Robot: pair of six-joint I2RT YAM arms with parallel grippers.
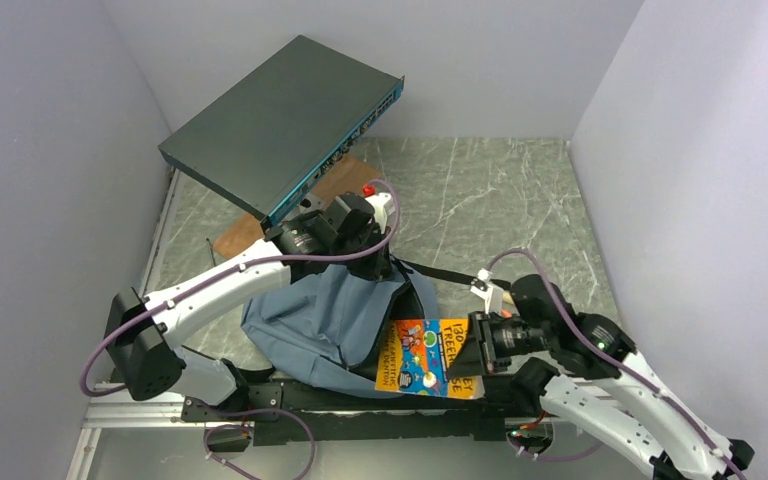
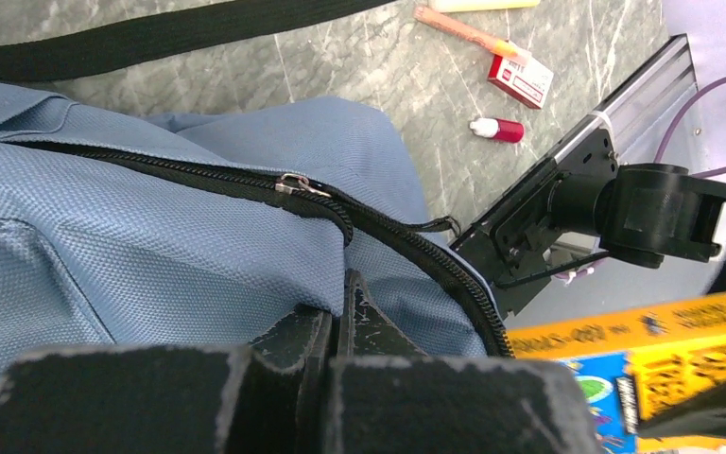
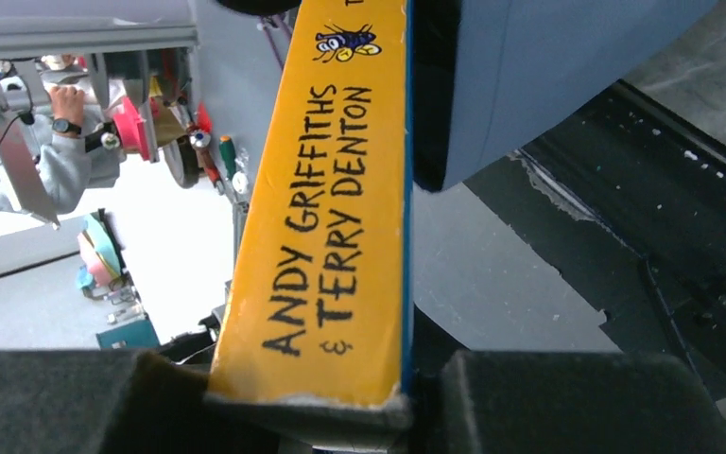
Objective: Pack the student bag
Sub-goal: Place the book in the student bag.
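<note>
The student bag (image 1: 320,315), blue-grey fabric with a black zipper, lies near the table's front edge. It fills the left wrist view (image 2: 151,246); its zipper slider (image 2: 293,184) sits partway along and the opening gapes to the right. My left gripper (image 1: 375,258) is shut on a fold of the bag's fabric at the top of the opening (image 2: 345,303). My right gripper (image 1: 475,352) is shut on a yellow and blue book (image 1: 425,370), held by its spine (image 3: 326,218). The book's far end is at the bag's opening.
A flat dark grey metal box (image 1: 280,125) leans tilted at the back left over a wooden board (image 1: 240,235). A black strap (image 1: 450,275) trails right of the bag. An orange pen (image 2: 463,28), a red-white pack (image 2: 520,76) and a small red bottle (image 2: 496,130) lie on the marbled table (image 1: 500,200).
</note>
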